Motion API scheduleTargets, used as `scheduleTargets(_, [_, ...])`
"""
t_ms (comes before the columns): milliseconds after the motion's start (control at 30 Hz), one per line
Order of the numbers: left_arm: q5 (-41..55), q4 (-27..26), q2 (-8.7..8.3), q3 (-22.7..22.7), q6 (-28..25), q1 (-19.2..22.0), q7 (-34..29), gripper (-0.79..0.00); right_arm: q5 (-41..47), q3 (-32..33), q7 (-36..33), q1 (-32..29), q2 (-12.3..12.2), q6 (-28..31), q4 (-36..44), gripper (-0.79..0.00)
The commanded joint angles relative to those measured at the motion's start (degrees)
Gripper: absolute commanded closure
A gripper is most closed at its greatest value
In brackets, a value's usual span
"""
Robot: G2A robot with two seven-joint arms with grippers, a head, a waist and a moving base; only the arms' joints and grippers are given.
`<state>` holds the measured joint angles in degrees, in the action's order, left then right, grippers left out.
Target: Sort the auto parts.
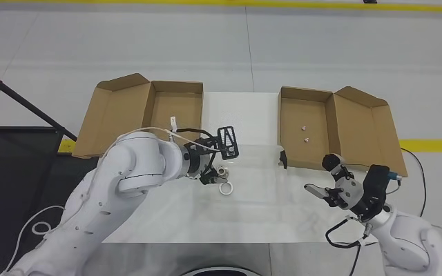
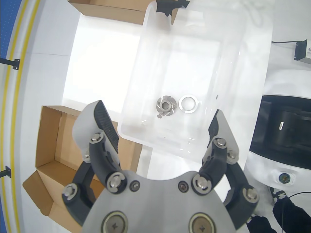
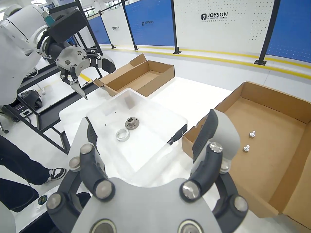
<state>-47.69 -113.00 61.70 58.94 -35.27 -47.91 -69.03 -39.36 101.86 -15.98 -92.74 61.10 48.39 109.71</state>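
Left end effector and right end effector both gape wide, empty. A flanged hub and a ring lie side by side in the clear bin mid-tabletop; two probable bolts sit in the right cardboard box

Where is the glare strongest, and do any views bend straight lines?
Left wrist view: the white table beside the clear bin is washed out by glare, and the yellow floor line curves. Right wrist view: the fence posts lean outward.
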Motion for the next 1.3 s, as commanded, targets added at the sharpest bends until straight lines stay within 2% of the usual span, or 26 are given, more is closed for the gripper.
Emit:
scheduleTargets(0, [0.00, 0.00, 0.00, 0.00, 0.00, 0.02, 0.00, -0.785, 0.00, 0.00, 0.00, 0.00, 0.00, -0.01, 0.00, -0.785])
scheduleTargets(133, [-0.04, 0.75, 0.01, -0.85, 0.11, -0.70, -0.01, -0.785, 0.00, 0.00, 0.00, 0.00, 0.00, -0.01, 0.00, -0.785])
scheduleTargets(233, [-3.39, 2.20, 0.12, -6.39, 2.06, 1.09, -2.04, -0.779, 0.00, 0.00, 0.00, 0.00, 0.00, -0.01, 0.00, -0.785])
scheduleTargets(533, [7.21, 11.18, 1.62, -20.54, 8.27, 15.82, -8.26, -0.785, 0.00, 0.00, 0.00, 0.00, 0.00, -0.01, 0.00, -0.785])
scheduleTargets(733, [12.19, 17.29, 3.03, -25.76, 11.57, 21.84, -11.53, -0.785, 0.00, 0.00, 0.00, 0.00, 0.00, -0.01, 0.00, -0.785])
scheduleTargets(767, [12.48, 18.17, 3.30, -26.10, 11.89, 22.23, -11.45, -0.785, 0.00, 0.00, 0.00, 0.00, 0.00, -0.01, 0.00, -0.785])
scheduleTargets(833, [12.65, 19.63, 3.78, -26.93, 12.12, 22.77, -11.36, -0.653, 0.00, 0.00, 0.00, 0.00, 0.00, -0.01, 0.00, -0.785])
scheduleTargets(1000, [13.24, 22.85, 4.69, -28.23, 13.24, 22.92, -9.88, -0.637, 0.00, 0.00, 0.00, 0.00, 0.00, -0.01, 0.00, -0.785])
scheduleTargets(1200, [13.34, 24.92, 5.33, -28.90, 13.39, 22.29, -7.36, -0.536, 0.00, 0.00, 0.00, 0.00, 0.00, -0.01, 0.00, -0.785])
scheduleTargets(1267, [12.05, 25.80, 5.38, -29.01, 14.37, 22.09, -7.21, -0.526, 0.00, 0.00, 0.00, 0.00, 0.00, -0.01, 0.00, -0.785])
